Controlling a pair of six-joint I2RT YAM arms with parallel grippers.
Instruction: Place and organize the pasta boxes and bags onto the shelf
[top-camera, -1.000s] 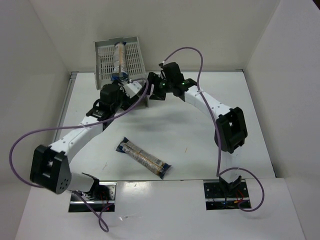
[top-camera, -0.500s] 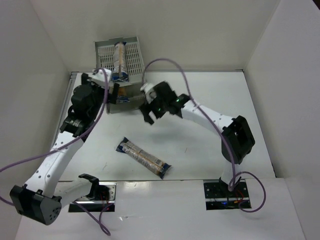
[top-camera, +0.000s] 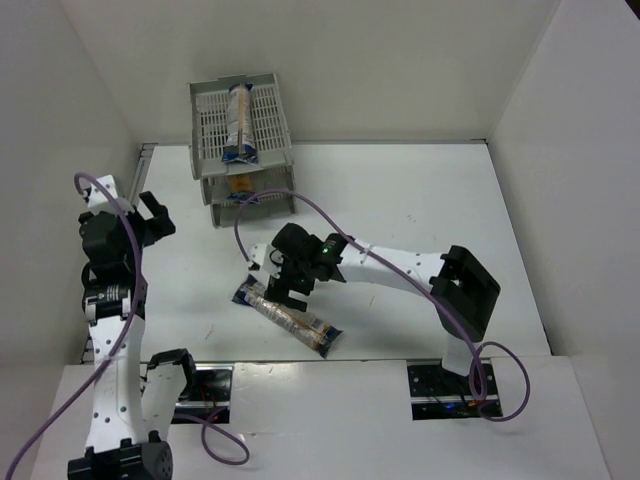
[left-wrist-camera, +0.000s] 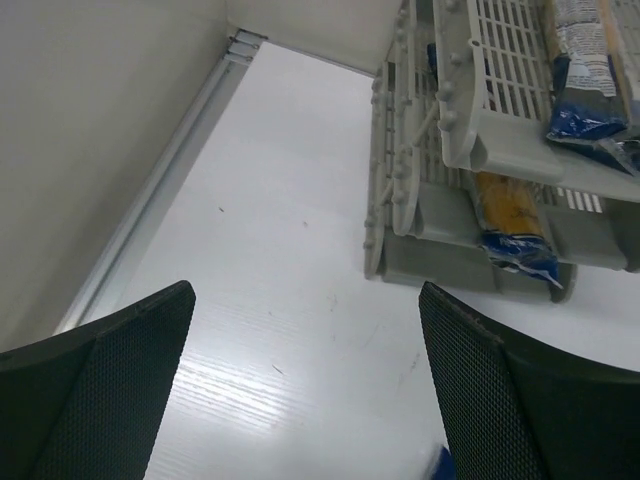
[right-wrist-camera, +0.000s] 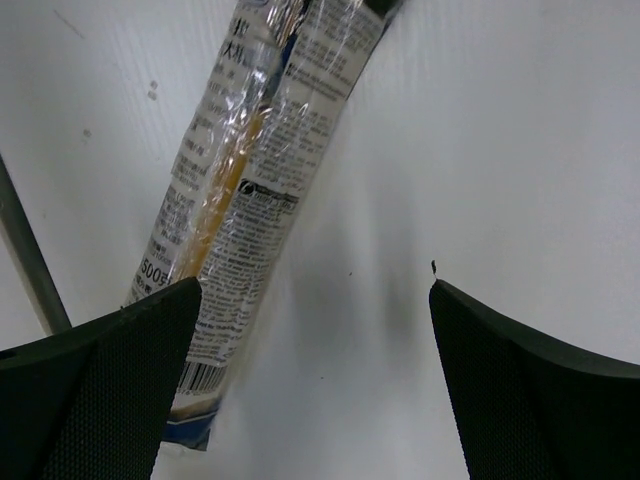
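The grey shelf (top-camera: 210, 112) stands at the back left. One spaghetti pack (top-camera: 240, 120) lies on its top tier and a second pack (top-camera: 239, 185) lies in the lower tier. A third pack (top-camera: 292, 317) lies slantwise on the table. My right gripper (top-camera: 277, 290) is open just above that pack's back edge. In the right wrist view the pack (right-wrist-camera: 245, 190) lies beside my left finger, and the gripper (right-wrist-camera: 315, 380) is empty. My left gripper (top-camera: 152, 214) is open and empty at the far left. Its view shows the shelf (left-wrist-camera: 455, 110) with both packs (left-wrist-camera: 590, 60) (left-wrist-camera: 510, 220).
White walls close in the table on the left, back and right. A metal rail (left-wrist-camera: 165, 185) runs along the left edge. A purple cable (top-camera: 290, 200) loops from the right arm in front of the shelf.
My left arm has swung away from the shelf to the far left. My right arm has moved from the shelf down to the pack on the table. The shelf front now shows.
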